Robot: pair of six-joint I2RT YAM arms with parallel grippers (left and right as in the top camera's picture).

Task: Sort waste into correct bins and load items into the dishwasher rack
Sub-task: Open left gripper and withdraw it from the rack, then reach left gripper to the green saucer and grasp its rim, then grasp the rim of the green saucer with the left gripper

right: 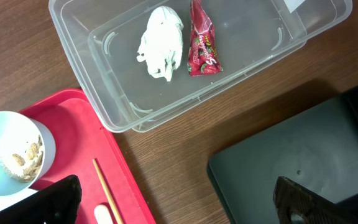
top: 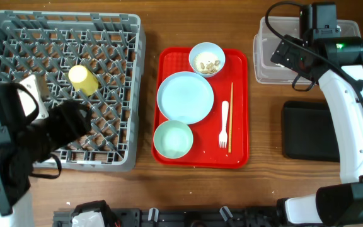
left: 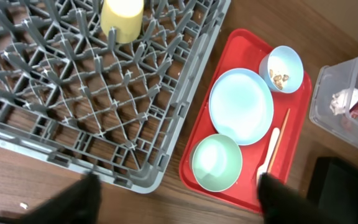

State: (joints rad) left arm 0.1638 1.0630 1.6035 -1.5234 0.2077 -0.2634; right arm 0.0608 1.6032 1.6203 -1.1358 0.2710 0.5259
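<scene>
The grey dishwasher rack (top: pixel 62 17) holds the yellow cup (top: pixel 82 79) upside down. The blue plate (top: pixel 185 97), mint bowl (top: pixel 172 139), white bowl with beige food scraps (top: pixel 207 58), white fork (top: pixel 224 124) and chopsticks (top: pixel 230 116) lie on the red tray (top: pixel 238 82). The white tissue (right: pixel 160 42) and red wrapper (right: pixel 202 40) lie in the clear tub (right: pixel 104 93). The black tray (right: pixel 278 155) is bare. My left gripper (left: pixel 179 205) is open and empty above the rack. My right gripper (right: pixel 179 205) is open and empty above the tub.
The red tray sits mid-table between the rack and the two bins. Bare wooden table (top: pixel 266 126) lies between the red tray and the black tray. A dark rail with clutter (top: pixel 169 217) runs along the front edge.
</scene>
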